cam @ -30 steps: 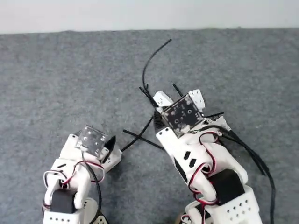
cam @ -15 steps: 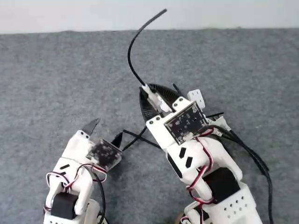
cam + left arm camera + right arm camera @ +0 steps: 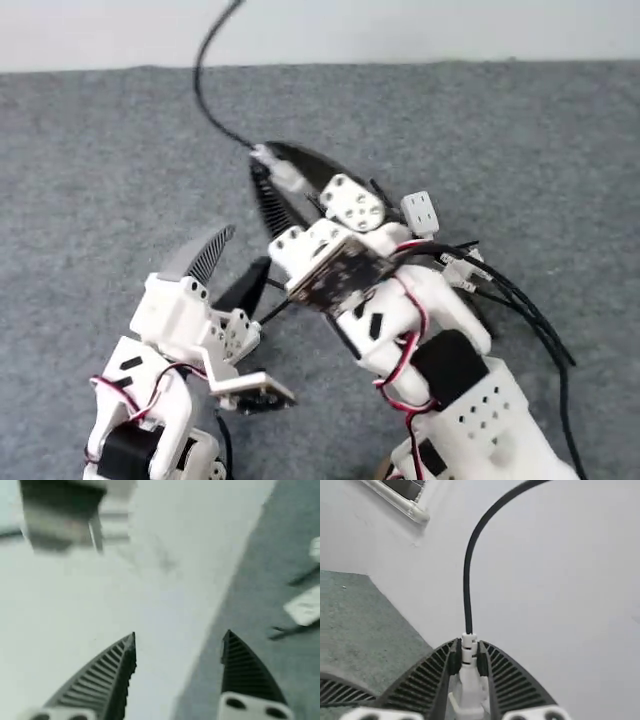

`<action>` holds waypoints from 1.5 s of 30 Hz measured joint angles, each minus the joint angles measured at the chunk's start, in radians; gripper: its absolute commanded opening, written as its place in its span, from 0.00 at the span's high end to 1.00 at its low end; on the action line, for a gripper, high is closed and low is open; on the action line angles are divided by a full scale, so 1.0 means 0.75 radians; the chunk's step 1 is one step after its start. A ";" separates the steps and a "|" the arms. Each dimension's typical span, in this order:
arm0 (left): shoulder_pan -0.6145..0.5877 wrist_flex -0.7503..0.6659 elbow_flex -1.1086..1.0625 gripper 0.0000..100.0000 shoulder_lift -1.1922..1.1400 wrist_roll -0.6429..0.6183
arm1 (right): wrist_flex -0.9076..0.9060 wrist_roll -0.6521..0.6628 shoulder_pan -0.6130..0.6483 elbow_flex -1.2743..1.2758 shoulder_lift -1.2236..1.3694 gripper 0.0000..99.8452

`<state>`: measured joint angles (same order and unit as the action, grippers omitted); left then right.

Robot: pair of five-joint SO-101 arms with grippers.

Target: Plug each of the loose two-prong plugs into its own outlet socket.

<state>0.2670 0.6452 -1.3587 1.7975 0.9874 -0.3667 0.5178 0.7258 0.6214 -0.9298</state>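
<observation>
The right gripper [image 3: 467, 647] is clamped on a white plug [image 3: 469, 680], whose black cable [image 3: 470, 575] arches toward the table's [image 3: 100, 150] far edge. The left gripper [image 3: 177, 641], jaws apart, is raised well above the table, left of centre. A white socket [image 3: 420, 212] lies mid-table.

We log: right gripper [image 3: 258, 160] behind and right of left gripper [image 3: 247, 247] | plug [image 3: 469, 675] between its fingers, cable [image 3: 470, 570] leading away behind | outlet socket [image 3: 420, 212] on mat [image 3: 90, 150], just right of right arm | second plug [image 3: 462, 270] lying nearer than that socket.
</observation>
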 measured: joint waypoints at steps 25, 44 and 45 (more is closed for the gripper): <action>0.129 -1.135 -0.442 0.73 0.000 0.700 | -0.634 0.006 0.293 -0.808 0.436 0.99; 0.074 -1.193 -0.444 0.73 0.000 0.759 | -0.687 0.006 0.303 -0.837 0.436 0.99; 0.065 -1.193 -0.444 0.73 -0.002 0.759 | -0.685 0.006 0.303 -0.837 0.436 0.99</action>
<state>0.3161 -0.2493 -1.6916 1.7960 1.5566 -0.8807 0.5224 0.9528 -0.0061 -0.6030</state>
